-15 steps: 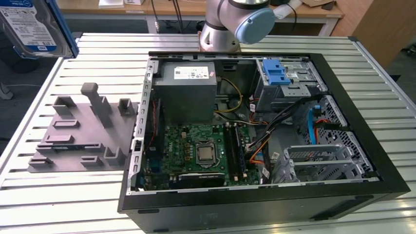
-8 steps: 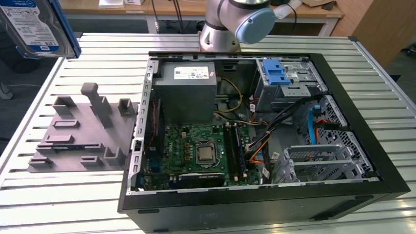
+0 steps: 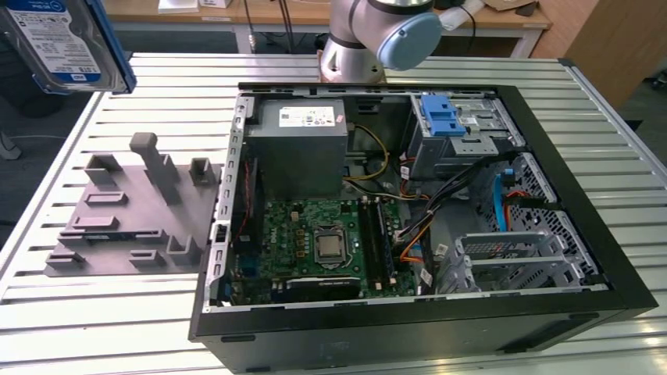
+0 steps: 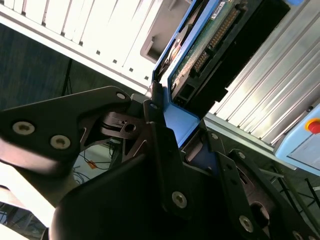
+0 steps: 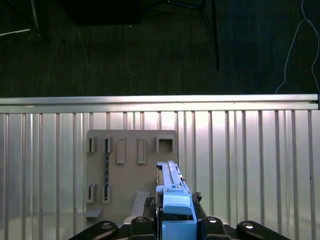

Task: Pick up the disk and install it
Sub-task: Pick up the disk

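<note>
End effector (image 5: pixel 175 202) clamped on the disk (image 3: pixel 58 39) — over the grey fixture (image 3: pixel 115 226), open computer case (image 3: pixel 417 336) alongside.

Print on disk (image 3: pixel 65 39) label, power supply sticker (image 3: pixel 309 118) — too small, none legible.

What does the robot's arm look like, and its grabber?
The arm is a smooth silver-grey tube with a round light-blue cap on its joint. The gripper is black, built of flat angular links dotted with shiny silver screws.

The end effector (image 5: pixel 174 204) is gripping the disk (image 5: pixel 168 176) edge-on, hanging over a grey slotted board (image 5: pixel 127 172) on the desk (image 5: pixel 250 165).
</note>
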`<state>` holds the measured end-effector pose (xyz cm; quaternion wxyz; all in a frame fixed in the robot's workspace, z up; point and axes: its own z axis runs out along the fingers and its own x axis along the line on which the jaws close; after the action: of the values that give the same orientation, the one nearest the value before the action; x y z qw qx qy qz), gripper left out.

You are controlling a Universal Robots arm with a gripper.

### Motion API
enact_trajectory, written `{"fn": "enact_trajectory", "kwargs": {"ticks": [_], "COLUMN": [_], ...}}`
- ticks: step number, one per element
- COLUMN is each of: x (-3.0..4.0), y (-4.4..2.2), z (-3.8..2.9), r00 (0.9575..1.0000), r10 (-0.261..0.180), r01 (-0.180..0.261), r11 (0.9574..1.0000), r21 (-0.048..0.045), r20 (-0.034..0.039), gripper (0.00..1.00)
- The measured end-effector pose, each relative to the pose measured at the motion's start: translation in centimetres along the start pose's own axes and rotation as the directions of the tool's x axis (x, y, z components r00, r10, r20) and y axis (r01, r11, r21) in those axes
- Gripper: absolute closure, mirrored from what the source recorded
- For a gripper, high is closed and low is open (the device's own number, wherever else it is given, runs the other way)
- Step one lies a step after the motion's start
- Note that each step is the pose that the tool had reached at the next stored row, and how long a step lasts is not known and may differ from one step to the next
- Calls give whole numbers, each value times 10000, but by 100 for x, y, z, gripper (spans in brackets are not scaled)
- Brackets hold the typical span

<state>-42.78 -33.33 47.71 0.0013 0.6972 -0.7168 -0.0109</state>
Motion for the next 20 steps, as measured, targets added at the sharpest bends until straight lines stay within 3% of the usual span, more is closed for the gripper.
{"fn": "enact_trajectory", "kwargs": {"ticks": [12, 20], "x": [-1, 58], "y": [-104, -135], "z": [-2, -3], "r00": [10000, 10000], "r10": [0, 6], "r01": [0, -6], "r11": [10000, 10000], "r21": [0, 0], "r20": [0, 0], "gripper": [63, 63]}}
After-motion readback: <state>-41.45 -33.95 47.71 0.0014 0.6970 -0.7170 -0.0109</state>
